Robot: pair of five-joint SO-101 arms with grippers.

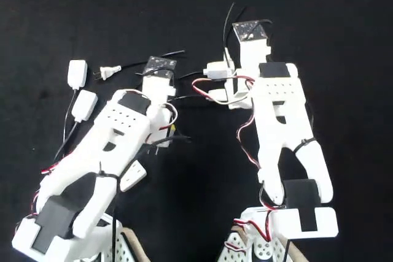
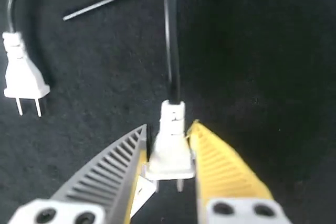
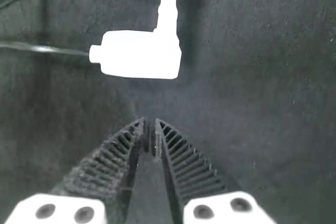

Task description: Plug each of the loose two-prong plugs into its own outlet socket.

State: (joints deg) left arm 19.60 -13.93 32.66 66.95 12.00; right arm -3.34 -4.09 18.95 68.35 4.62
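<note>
Black tabletop (image 1: 344,29); left tool (image 2: 169,128) grips a white plug (image 2: 170,155) by its body, leaving prongs (image 2: 180,184) free for insertion; right tool (image 3: 150,125) closed, empty.

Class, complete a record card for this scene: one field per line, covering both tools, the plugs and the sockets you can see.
left tool: shut on the held plug, whose prongs are in no socket
loose plug: lying on the black table, untouched
near socket: white, apart from the loose plug, whose prongs point toward it
right tool: shut, holding nothing
front socket: white, on the table ahead of the right tool
</note>
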